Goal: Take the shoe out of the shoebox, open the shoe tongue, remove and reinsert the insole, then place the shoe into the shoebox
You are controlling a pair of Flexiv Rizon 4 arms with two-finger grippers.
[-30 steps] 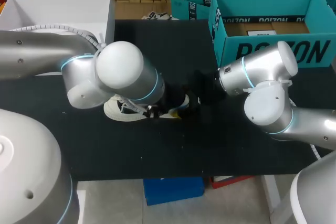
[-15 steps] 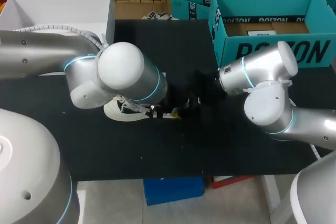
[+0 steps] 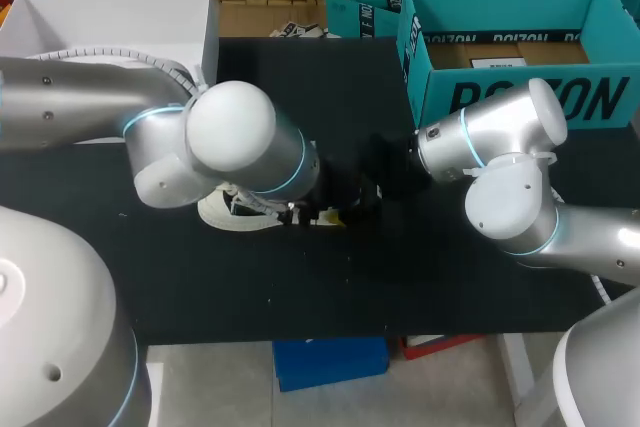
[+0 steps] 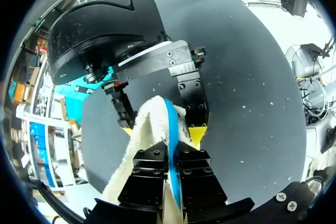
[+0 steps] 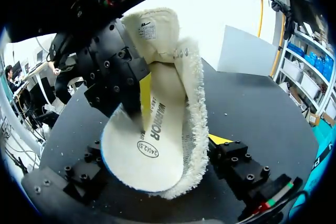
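Shoe (image 3: 222, 211) is out of the shoebox (image 3: 520, 97) and lying mid-table on the black table (image 3: 380, 277). In the head view it's mostly hidden under our left arm (image 3: 235, 137), with only a white part showing. The teal shoebox is open at the far right of the table, well apart from the shoe. Our right arm (image 3: 500, 142) comes in from the right, wrist aimed at the shoe. On the right gripper (image 5: 157, 148) the jaws are spread wide with the shoe between them. One yellow fingertip (image 5: 218, 140) is against the fleece rim and the other finger is against the opposite side by the blue edge, but we read it as open around the shoe, not clamped on it. On the left gripper (image 4: 173, 155) the jaws are pressed nearly together, pinching a thin blue-edged layer right beside the fleece. We take that layer for the edge of the insole (image 5: 147, 174). In the right wrist view one of the left gripper's yellow fingers lies on top of the insole inside the shoe, and its mate is hidden behind it. The insole is cream with print on it, sitting in the shoe and bowed up along the pinched side. The tongue (image 5: 152, 24) stands up at the far end of the opening with its label facing us. A white open box (image 3: 195, 37) sits at the far left of the table, apart from everything else.
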